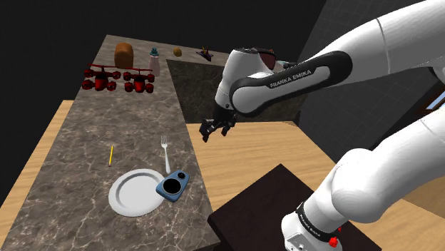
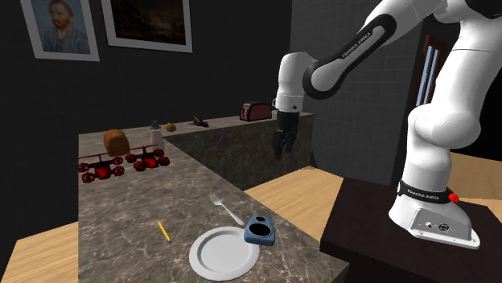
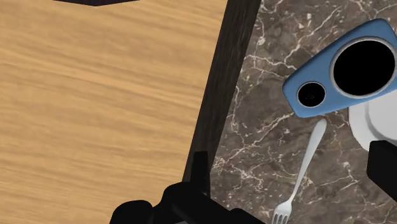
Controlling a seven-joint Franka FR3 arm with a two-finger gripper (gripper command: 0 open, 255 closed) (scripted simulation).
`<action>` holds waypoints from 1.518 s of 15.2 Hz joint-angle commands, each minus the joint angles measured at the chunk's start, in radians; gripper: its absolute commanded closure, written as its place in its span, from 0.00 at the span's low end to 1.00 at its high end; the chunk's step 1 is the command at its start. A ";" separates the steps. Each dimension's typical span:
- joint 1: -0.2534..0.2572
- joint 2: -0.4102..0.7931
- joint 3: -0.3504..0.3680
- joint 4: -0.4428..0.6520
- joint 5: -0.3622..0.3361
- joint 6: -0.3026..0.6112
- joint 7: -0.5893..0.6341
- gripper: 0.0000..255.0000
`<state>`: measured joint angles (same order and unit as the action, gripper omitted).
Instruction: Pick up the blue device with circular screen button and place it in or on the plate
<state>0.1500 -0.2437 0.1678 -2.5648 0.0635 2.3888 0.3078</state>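
While the blue, wedge-shaped device point(image 1: 173, 185) point(image 2: 259, 231) point(image 3: 343, 70) with its large black circular screen and smaller round button lies flat on the dark marbled bench point(image 1: 78, 135) point(image 2: 129, 209) point(image 3: 254, 153), its edge touches the rim of the round white plate point(image 1: 132, 194) point(image 2: 221, 255) point(image 3: 376, 124), on the plate's side nearest the bench's edge. A slim silver fork point(image 1: 165, 152) point(image 2: 224, 210) point(image 3: 303, 170) lies just beside the plate, with its handle end close to the device and its tines pointing away from the plate. A thin yellow pencil point(image 1: 110, 155) point(image 2: 163, 231) lies near the plate, apart from the fork. Two red toy quadcopters point(image 1: 118, 79) point(image 2: 121, 163) stand well apart from the plate, towards the bench's far end, and a brown loaf point(image 1: 124, 54) point(image 2: 116, 141) sits farther still. The all-black pincer point(image 1: 216, 128) point(image 2: 284, 145) point(image 3: 287, 153) hangs high and well apart from the plate, above the bench's edge with light wooden floor point(image 1: 249, 153) point(image 3: 95, 108) under it. Its fingers stand apart, holding nothing.
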 commanded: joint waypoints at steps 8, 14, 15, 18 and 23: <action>0.028 0.286 0.051 0.049 -0.042 0.196 0.094 0.00; 0.031 0.378 0.044 0.046 -0.081 0.289 0.121 0.00; 0.032 0.377 0.044 0.046 -0.080 0.289 0.121 0.00; 0.032 0.378 0.043 0.046 -0.081 0.289 0.121 0.00; 0.032 0.378 0.043 0.046 -0.080 0.289 0.121 1.00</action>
<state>0.1816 0.1338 0.2112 -2.5190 -0.0170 2.6773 0.4292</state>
